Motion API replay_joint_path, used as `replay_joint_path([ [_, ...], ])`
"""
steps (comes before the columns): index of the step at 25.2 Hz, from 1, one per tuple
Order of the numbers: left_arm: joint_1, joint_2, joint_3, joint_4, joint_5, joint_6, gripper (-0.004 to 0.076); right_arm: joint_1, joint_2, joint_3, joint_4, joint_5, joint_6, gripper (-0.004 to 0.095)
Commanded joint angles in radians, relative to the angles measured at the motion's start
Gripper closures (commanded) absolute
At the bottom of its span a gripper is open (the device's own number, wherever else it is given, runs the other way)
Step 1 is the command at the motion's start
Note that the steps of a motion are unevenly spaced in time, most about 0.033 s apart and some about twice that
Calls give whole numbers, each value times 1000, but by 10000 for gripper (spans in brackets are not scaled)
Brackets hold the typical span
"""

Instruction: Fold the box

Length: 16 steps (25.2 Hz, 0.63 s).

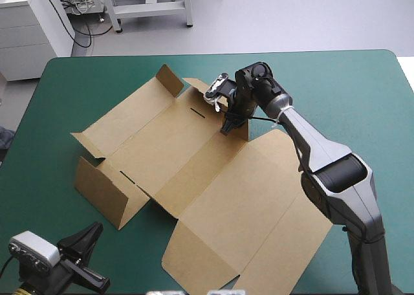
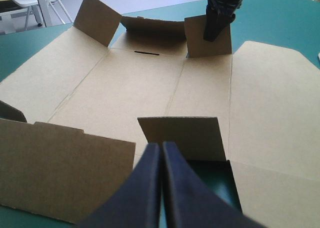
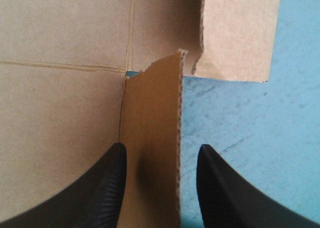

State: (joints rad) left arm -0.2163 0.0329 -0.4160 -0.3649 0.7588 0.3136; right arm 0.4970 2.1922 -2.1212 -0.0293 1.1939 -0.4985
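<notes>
The brown box point(image 1: 194, 159) lies spread on the teal-green cover, its lid panel flat toward the near right. My right gripper point(image 1: 228, 128) stands over the far edge, open, its black fingers point(image 3: 112, 188) astride a small upright flap point(image 3: 155, 138) without pinching it. In the left wrist view that gripper point(image 2: 216, 30) shows against the same flap point(image 2: 210, 40). My left gripper point(image 1: 96, 229) is off the box's near-left side, shut on nothing, its tip point(image 2: 161, 145) pointing at another raised flap point(image 2: 185, 135).
The box's near-left wall point(image 1: 107, 191) stands tilted up, and a corner flap point(image 1: 169, 80) rises at the far edge, with a slot point(image 2: 147, 53) in the panel beside it. Bare teal-green cover point(image 1: 343, 88) lies at the far right.
</notes>
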Motion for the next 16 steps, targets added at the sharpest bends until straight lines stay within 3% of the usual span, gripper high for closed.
replay_joint_path([
  [1,-2,16,-21,-16,-79,1,731,-3,-52,-22,-8,-24,-11,541],
  [3,-2,16,-21,-11,-79,1,732,-3,-52,-26,-12,-24,-16,683],
  [5,-2,16,-21,-6,-79,1,731,-3,-52,-28,-43,-24,-37,909],
  [13,-2,16,-21,-6,-79,1,731,-2,-56,-28,-112,-24,-263,930],
  [16,-2,16,-21,-6,-79,1,731,-2,-68,-30,-70,-24,-358,928],
])
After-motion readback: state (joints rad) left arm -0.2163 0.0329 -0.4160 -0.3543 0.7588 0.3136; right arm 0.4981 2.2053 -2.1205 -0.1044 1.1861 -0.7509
